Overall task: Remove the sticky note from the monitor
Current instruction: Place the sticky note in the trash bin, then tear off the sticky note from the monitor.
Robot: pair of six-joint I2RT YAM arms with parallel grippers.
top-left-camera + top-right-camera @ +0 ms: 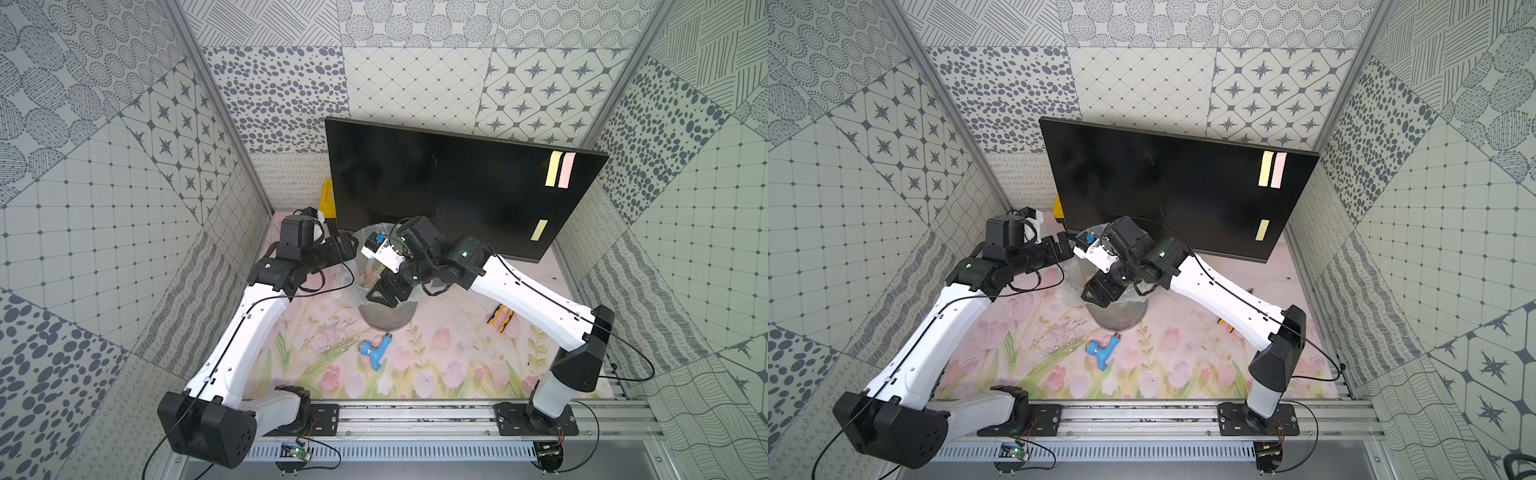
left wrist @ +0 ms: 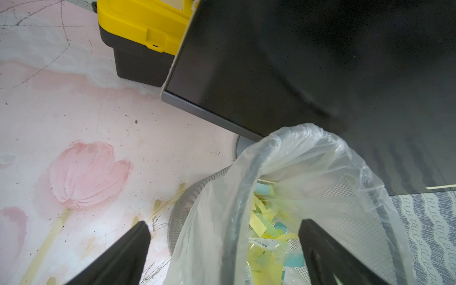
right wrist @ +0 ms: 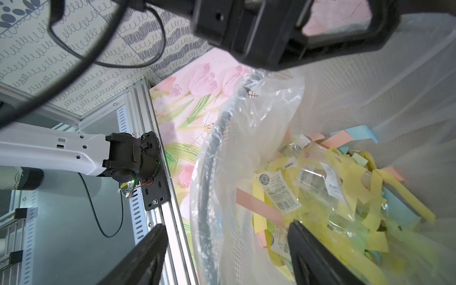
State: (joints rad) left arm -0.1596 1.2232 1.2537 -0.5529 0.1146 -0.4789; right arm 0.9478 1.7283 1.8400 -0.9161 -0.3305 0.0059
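The monitor point(image 1: 436, 178) stands at the back, its black screen facing me. Two yellow sticky notes point(image 1: 552, 168) point(image 1: 539, 230) and a pink one point(image 1: 566, 170) stick to its right side. In front of it stands a mesh bin point(image 1: 388, 320) with a clear liner, holding several loose notes point(image 3: 345, 187). My right gripper point(image 3: 227, 237) hangs open over the bin's near rim with nothing between its fingers; a pink note point(image 3: 259, 207) lies in the bin beside one finger. My left gripper point(image 2: 222, 237) is open astride the bin's left rim point(image 2: 244, 197), clear of the monitor point(image 2: 296, 61).
A yellow and black toolbox point(image 1: 328, 199) sits behind the monitor's left edge. A blue plastic fitting point(image 1: 376, 351) lies on the flowered mat in front of the bin, and yellow-handled pliers point(image 1: 500, 318) lie under the right arm. Patterned walls close in both sides.
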